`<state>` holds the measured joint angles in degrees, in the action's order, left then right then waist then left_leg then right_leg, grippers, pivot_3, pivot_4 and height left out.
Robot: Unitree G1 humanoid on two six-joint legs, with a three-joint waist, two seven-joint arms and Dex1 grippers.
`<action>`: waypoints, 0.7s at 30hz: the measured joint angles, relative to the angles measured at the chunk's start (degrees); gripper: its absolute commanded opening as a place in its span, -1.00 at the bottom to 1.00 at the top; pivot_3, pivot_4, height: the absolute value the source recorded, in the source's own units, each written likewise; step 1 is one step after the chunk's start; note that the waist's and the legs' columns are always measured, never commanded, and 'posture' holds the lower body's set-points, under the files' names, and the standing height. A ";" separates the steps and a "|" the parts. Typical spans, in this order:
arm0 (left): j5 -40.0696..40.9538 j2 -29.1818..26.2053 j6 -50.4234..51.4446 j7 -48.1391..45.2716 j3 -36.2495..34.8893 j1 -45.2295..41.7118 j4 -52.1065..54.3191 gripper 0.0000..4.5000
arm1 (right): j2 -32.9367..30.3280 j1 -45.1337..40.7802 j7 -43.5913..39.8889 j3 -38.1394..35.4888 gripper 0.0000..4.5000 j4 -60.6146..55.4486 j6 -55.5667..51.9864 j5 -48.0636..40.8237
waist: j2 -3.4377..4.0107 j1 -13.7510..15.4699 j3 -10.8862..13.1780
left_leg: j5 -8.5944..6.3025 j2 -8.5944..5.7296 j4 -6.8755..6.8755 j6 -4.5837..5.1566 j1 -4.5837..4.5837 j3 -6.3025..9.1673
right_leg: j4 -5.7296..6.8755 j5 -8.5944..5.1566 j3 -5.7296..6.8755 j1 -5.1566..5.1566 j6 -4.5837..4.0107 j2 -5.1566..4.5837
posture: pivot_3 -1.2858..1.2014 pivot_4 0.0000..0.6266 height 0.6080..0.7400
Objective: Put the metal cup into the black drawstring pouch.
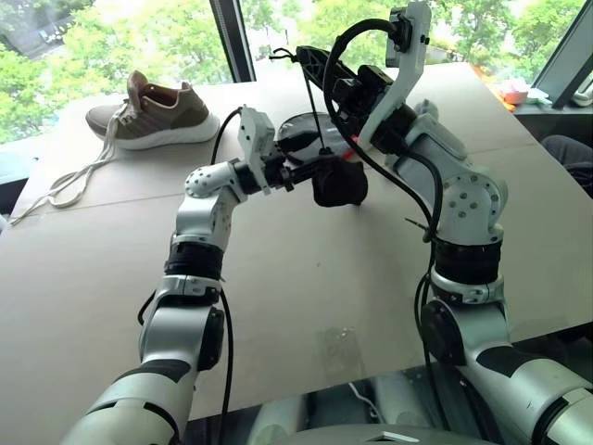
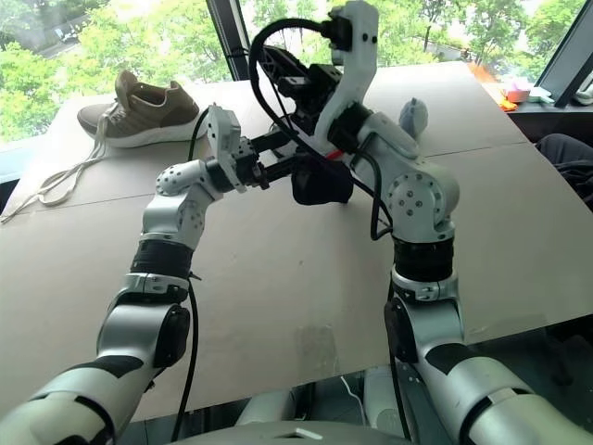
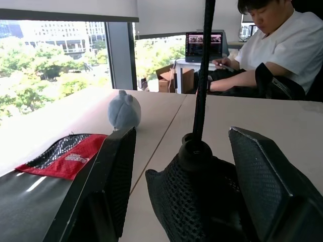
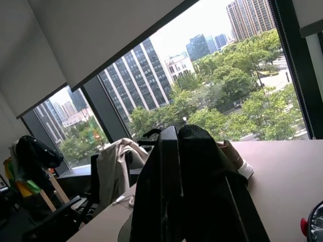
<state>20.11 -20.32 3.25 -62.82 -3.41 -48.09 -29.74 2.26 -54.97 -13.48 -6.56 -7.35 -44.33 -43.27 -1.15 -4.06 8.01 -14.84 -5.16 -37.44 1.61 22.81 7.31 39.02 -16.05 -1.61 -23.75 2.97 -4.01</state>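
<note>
Over tabletop (image 1: 278, 306): L hand (image 3: 174, 166) open astride black drawstring pouch (image 1: 339, 182), R hand (image 4: 174, 151) closed.

My arms are silver-grey jointed shells with small dark screws and black bands, black cables looping alongside; each ends in black fingers (image 3: 262, 171), ridged I think.

Left end effector (image 1: 301, 173) at frame centre, black fingers (image 3: 113, 171) spread apart, arm bent inward, right end effector (image 1: 310, 57) raised at upper centre, fingers pressed together, wrist angled upward
</note>
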 measured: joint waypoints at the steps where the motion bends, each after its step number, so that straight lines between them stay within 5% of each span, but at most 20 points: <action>1: -0.26 0.07 -0.14 0.00 0.08 0.00 -0.25 0.33 | 0.06 0.00 -0.01 0.02 -1.00 -0.01 0.00 0.00 | 0.00 0.01 0.00 | 0.00 0.00 0.00 0.00 0.00 0.00 | 0.00 0.00 0.00 0.00 0.00 0.00 | 0.03 -0.52 1.00; 10: -0.99 0.70 -1.06 -0.51 1.69 0.01 -0.87 0.33 | 0.27 0.00 -0.08 0.08 -1.00 -0.21 0.00 -0.07 | 0.00 -0.02 0.00 | 0.00 0.00 0.00 0.00 0.00 0.00 | 0.01 0.00 0.00 0.00 0.00 0.00 | 0.03 -0.52 1.00; 13: -0.98 0.71 -1.21 -0.52 1.67 0.01 -0.95 -0.03 | 0.27 0.00 -0.08 0.09 -1.00 -0.60 -0.02 -0.10 | 0.00 0.00 0.00 | 0.00 0.00 -0.01 0.00 0.00 0.00 | 0.01 0.00 0.00 0.00 0.00 0.00 | 0.03 -0.52 1.00; 17: -0.50 1.09 -1.19 -0.40 1.36 0.01 -0.95 -0.86 | 0.23 0.00 -0.08 0.18 -1.00 -0.65 -0.05 -0.14 | 0.00 0.01 0.00 | 0.00 0.00 -0.01 0.00 0.00 0.00 | 0.01 0.00 0.00 0.00 0.00 0.00 | 0.03 -0.52 1.00; 21: 0.78 1.69 -0.54 0.12 0.28 0.00 -0.95 -0.92 | 0.20 0.00 -0.13 0.65 -1.00 -0.67 -0.07 -0.19 | 0.00 -0.02 0.00 | 0.00 0.00 -0.01 0.00 0.00 0.00 | 0.01 0.00 0.00 0.00 0.00 0.00 | 0.03 -0.52 1.00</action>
<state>20.90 -18.64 2.71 -62.69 -3.12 -48.08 -30.70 2.46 -54.96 -13.61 -5.91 -8.02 -44.39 -43.46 -1.16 -4.08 8.01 -14.84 -5.16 -37.45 1.61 22.81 7.31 39.04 -16.05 -1.61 -23.75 2.97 -4.02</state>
